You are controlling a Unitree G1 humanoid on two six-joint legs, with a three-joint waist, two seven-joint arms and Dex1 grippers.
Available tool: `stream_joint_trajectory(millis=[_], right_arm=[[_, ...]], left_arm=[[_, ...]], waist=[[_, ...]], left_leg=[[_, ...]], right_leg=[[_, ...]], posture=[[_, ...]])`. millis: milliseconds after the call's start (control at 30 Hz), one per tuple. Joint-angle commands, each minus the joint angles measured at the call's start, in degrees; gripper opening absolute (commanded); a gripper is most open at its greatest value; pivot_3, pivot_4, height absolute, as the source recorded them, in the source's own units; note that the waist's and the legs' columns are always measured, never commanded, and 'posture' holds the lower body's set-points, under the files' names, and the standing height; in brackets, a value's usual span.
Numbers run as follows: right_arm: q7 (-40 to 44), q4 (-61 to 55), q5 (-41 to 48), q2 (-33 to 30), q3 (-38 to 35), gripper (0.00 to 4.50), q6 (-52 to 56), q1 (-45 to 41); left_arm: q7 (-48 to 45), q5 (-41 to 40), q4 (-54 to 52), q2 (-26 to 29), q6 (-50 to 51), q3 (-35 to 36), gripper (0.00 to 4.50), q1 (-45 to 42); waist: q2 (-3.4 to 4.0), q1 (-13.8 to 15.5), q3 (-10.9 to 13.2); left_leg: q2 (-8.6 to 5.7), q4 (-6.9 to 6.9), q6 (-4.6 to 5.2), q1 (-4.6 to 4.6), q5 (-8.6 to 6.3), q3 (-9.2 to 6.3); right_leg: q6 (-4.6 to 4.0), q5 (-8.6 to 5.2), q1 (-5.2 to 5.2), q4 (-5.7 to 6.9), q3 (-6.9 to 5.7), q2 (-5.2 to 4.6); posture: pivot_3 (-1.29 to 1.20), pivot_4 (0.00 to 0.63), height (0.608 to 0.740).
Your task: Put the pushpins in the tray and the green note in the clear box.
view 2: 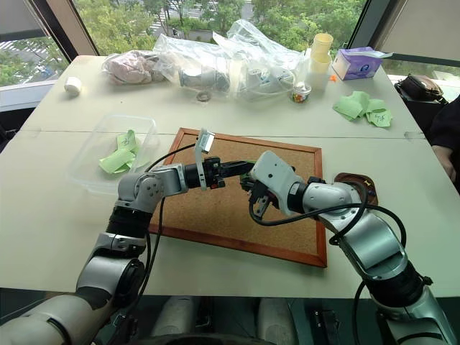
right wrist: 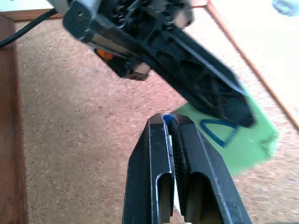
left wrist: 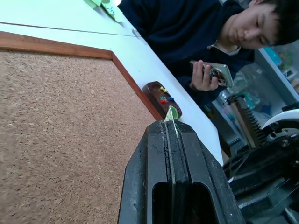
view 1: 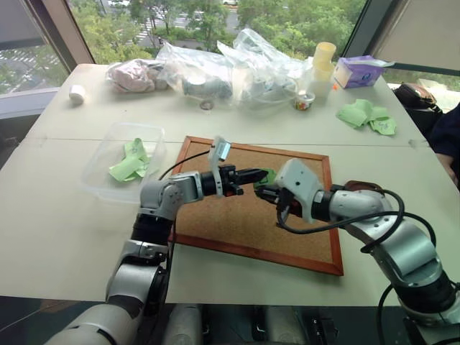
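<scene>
- Over the cork board [view 1: 237, 215]: left gripper [view 1: 262, 175], jaws clamped on the green note [right wrist: 243, 140] (triangle drawing visible).
- Just beside it: right gripper [right wrist: 170, 122], jaws closed, a tiny blue thing at the tips.
- Off the board's right edge, on the bench [view 1: 65, 215]: tray [left wrist: 161, 95] with pushpins [left wrist: 163, 98].

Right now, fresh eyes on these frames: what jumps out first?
The two hands meet over the middle of the cork board: the left hand is shut on the edge of the green note, and the right hand, also shut, sits right beside it with a blue pushpin head at its tips. Past the board's right edge stands the tray, already holding coloured pushpins.
</scene>
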Motion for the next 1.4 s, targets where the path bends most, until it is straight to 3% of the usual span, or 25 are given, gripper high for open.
stream_joint_trajectory(millis=[33,300,533,800,1133,1233,1367,1400], right_arm=[[-1.63,-3.51,1.43,-1.66,-8.59,0.0,2.62,-0.23],[-5.14,-6.32,9.2,1.21,-27.96,0.0,11.87,2.6],[-9.96,0.52,8.06,3.03,-40.19,0.0,13.6,10.61],[-12.15,9.13,3.73,3.9,-39.36,0.0,6.75,21.17],[-13.35,16.4,1.14,5.06,-36.76,0.0,0.46,24.31],[-13.66,16.69,1.51,5.18,-36.93,0.99,-0.72,23.9],[-13.43,16.05,1.66,4.73,-36.88,2.94,-2.0,24.2],[-13.47,16.05,1.65,4.67,-36.87,2.94,-2.16,24.27]], left_arm=[[-0.17,1.85,0.86,1.12,-3.83,0.29,0.08,-0.42],[-0.15,3.79,6.59,1.7,-9.67,1.61,0.08,-1.84],[0.23,3.6,6.77,1.75,-11.22,2.62,0.08,-2.37],[0.28,3.94,5.04,1.73,-11.76,1.9,0.08,-1.55],[0.35,4.49,3.1,1.76,-11.82,1.7,0.08,-0.5],[0.36,4.73,2.52,2.16,-11.77,1.57,0.0,-0.09],[0.73,4.54,1.71,2.45,-11.54,1.92,0.0,0.12],[0.8,4.52,1.59,2.47,-11.51,1.94,0.0,0.15]], waist=[[0.0,0.15,0.0],[0.01,1.13,-0.01],[0.0,1.25,-0.01],[0.05,1.03,-0.04],[0.07,1.05,-0.05],[0.07,1.05,-0.05],[0.07,1.07,-0.04],[0.08,1.11,-0.05]], left_leg=[[0.0,0.01,0.0,0.0,0.0,0.01],[0.0,0.02,-0.01,0.03,0.01,0.04],[-0.06,0.03,0.0,0.03,0.0,0.03],[-0.05,0.03,-0.03,0.17,0.02,0.1],[-0.04,0.03,-0.05,0.28,0.03,0.09],[-0.04,0.03,-0.05,0.36,0.03,0.08],[-0.04,0.04,-0.05,0.36,0.04,0.07],[-0.04,0.04,-0.05,0.36,0.04,0.07]], right_leg=[[0.0,0.0,0.0,0.0,0.0,0.0],[-0.01,0.0,0.03,0.03,0.0,0.05],[-0.01,0.0,0.11,0.03,0.0,0.03],[-0.01,0.0,0.16,0.1,0.03,0.07],[-0.01,0.0,0.29,0.1,0.05,0.08],[0.0,0.0,0.39,0.09,0.04,0.08],[0.0,-0.01,0.39,0.09,0.04,0.08],[0.0,-0.01,0.4,0.09,0.04,0.08]], posture=[[0.0,0.15,0.74],[0.0,0.15,0.74],[0.0,0.15,0.74],[0.0,0.15,0.74],[0.0,0.15,0.74],[0.0,0.15,0.74],[0.0,0.15,0.74],[0.0,0.15,0.74]])
